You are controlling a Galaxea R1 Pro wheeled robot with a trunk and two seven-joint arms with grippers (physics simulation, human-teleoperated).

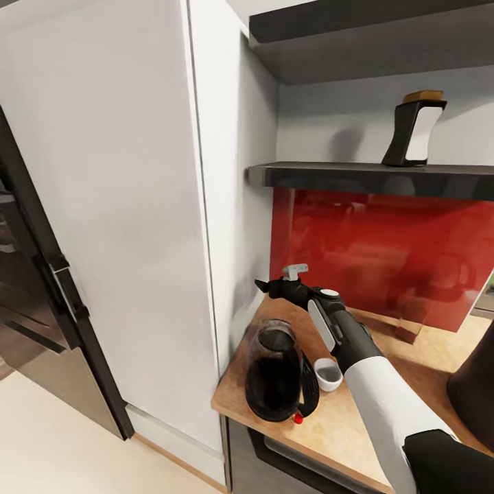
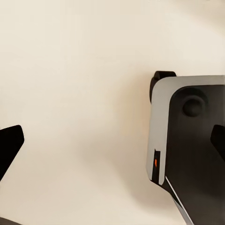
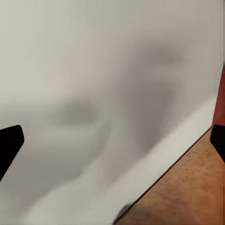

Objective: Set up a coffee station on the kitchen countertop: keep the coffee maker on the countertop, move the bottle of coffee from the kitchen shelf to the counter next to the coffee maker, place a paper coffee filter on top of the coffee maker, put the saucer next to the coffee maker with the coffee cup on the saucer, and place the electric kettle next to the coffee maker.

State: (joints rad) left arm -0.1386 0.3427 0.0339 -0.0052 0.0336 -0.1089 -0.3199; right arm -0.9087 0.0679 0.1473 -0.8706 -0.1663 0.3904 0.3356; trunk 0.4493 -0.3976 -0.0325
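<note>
The kettle point(image 1: 274, 374), a rounded body of dark see-through glass with a black lid, a looped black handle and a red button at its base, stands at the near corner of the countertop point(image 1: 343, 425), a light wood-grain slab. Just beside the kettle, on the side away from the wall panel, sits the cup point(image 1: 328, 374), small, round and white with a greyish inside. Beyond the kettle the right arm, white in the forearm and black at the wrist, reaches over the slab, and the right gripper point(image 1: 269, 285) hangs near the tall white cabinet side point(image 1: 237, 206). In the right wrist view its black fingertips point(image 3: 9, 143) stand far apart, so the pincer is spread wide, holding nothing, facing smooth white panel and a strip of wood grain. Above the kettle a glossy red backsplash point(image 1: 384, 250) runs under the shelf point(image 1: 370, 177), a thin dark board. On it stands the bottle point(image 1: 416, 130), dark, waisted, white-labelled, gold-capped. The left gripper point(image 2: 112, 143) is likewise spread wide over pale cream floor point(image 2: 75, 84), beside a grey and black part of the robot's base point(image 2: 187, 140). At the far right edge a matte dark rounded mass point(image 1: 475, 391) stands on the slab.
</note>
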